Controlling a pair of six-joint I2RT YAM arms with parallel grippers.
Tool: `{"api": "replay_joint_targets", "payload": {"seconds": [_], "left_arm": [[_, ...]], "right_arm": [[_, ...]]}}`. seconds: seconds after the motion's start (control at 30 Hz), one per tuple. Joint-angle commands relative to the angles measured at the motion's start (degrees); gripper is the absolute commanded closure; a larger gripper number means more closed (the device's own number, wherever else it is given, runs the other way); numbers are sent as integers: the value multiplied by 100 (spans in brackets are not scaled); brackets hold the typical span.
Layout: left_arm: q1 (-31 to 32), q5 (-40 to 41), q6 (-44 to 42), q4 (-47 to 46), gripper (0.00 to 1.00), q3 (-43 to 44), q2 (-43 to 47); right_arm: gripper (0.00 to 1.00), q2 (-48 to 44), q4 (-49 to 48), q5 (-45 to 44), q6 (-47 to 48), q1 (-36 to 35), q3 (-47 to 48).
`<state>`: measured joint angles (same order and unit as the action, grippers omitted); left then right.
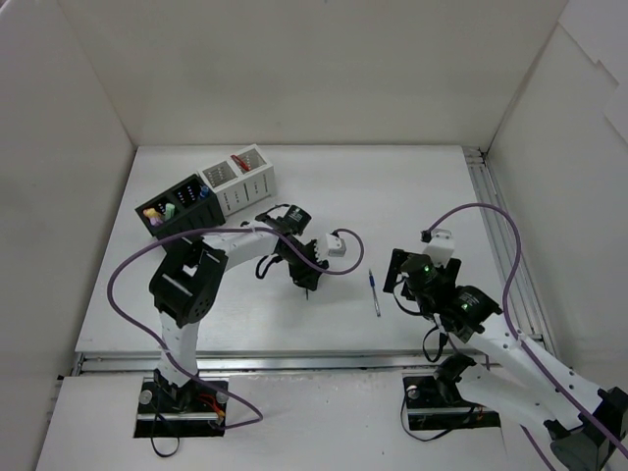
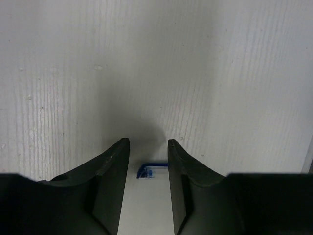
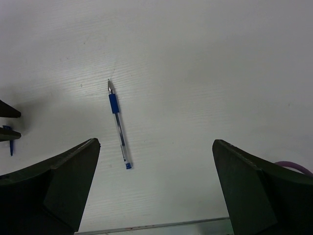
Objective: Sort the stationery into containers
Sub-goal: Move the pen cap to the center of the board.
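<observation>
Between the fingers of the left gripper [image 2: 148,141], drawn close together at mid-table, shows a short blue pen [image 2: 146,171] cap; whether they pinch it, I cannot tell. To its right a clear-blue pen [image 1: 374,292] lies flat on the white table [image 1: 392,186], near the wide-spread right gripper [image 3: 156,147]. A black divided organiser [image 1: 182,211] and a white mesh organiser [image 1: 238,177] stand far left.

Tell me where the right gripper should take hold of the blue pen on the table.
Grip the blue pen mid-barrel, bringing the right gripper straight down astride its length: it lies flat and alone on the table, so likely only its long sides are graspable.
</observation>
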<state>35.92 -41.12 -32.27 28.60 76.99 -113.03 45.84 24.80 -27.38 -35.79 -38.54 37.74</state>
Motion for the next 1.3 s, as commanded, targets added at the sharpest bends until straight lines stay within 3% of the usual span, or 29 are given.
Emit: {"api": "replay_joint_targets", "payload": {"seconds": [0.0, 0.13, 0.3, 0.33, 0.37, 0.43, 0.53, 0.6, 0.63, 0.77, 0.9, 0.97, 1.07, 1.17, 1.27], "left_arm": [[38, 227, 458, -442, 67, -245, 211], [38, 464, 669, -830, 67, -501, 405], [38, 500, 810, -427, 64, -132, 203], [-15, 474, 862, -443, 62, -106, 307], [-15, 422, 915, -478, 51, -105, 386], [-76, 307, 1143, -583, 41, -27, 614], [-77, 613, 1740, -680, 39, 377, 765], [-77, 1288, 2162, -759, 38, 649, 792], [-77, 1770, 2825, -777, 38, 999, 765], [-77, 4360, 4364, 177, 41, 2292, 423], [-77, 5148, 5352, 846, 41, 3590, 203], [-77, 5516, 6018, 1085, 41, 3831, 246], [-77, 5615, 6660, 1033, 39, 3692, 571], [-77, 5686, 7198, 860, 39, 2842, 1133], [-24, 5642, 7638, 447, 39, 1392, 1845]], "right_arm": [[2, -23, 86, -382, 63, 31, 260], [2, 47, 104, -514, 204, 40, 340], [2, 100, 131, -331, 239, 40, 366], [2, 109, 122, -312, 248, 40, 375], [2, 118, 122, -312, 231, 40, 375], [2, 205, 122, -356, 222, 40, 401], [2, 258, 113, -356, 160, 31, 436], [2, 215, 113, -435, 108, 31, 436], [2, 188, 122, -487, 64, 14, 436], [2, -110, 131, -1039, -375, -65, 279], [2, -427, 113, -1340, -955, -83, 41], [2, -419, 122, -1393, -965, -109, 32], [2, -226, 122, -1367, -921, -153, 50], [2, -85, 131, -1402, -886, -259, 102], [2, -23, 122, -1332, -964, -373, 24]]}}
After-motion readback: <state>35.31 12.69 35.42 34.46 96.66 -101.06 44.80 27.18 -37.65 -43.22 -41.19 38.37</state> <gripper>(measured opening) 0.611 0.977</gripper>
